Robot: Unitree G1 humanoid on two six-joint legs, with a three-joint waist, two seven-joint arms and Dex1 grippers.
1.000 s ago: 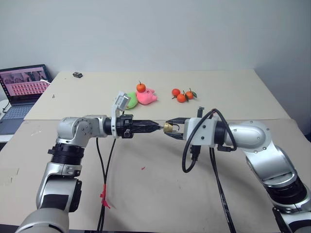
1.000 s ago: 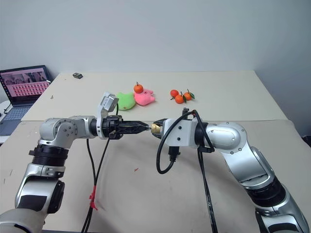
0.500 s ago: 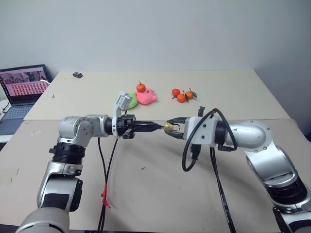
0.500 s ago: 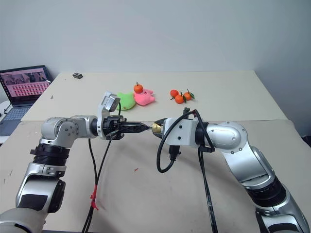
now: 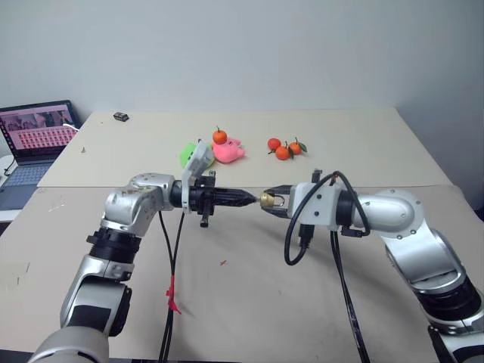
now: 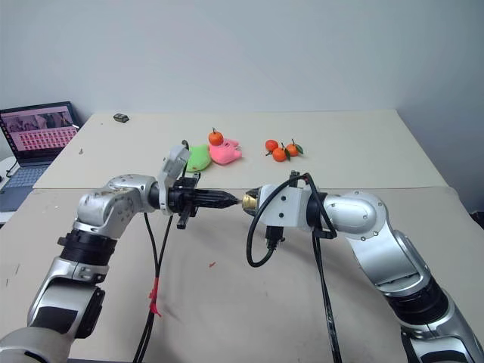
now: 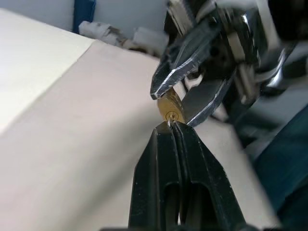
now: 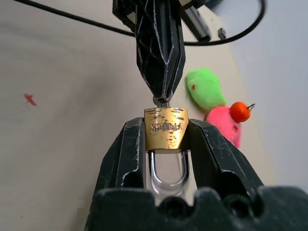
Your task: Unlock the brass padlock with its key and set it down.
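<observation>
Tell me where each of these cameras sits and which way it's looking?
Left eye and right eye views: on the head, looking forward and down over both arms meeting above the table.
Left wrist view: on the left arm, looking along its shut fingers pinching the key in the brass padlock.
Right wrist view: on the right arm, looking along its fingers clamping that padlock.
All share the padlock; head and right wrist views share the orange.
</observation>
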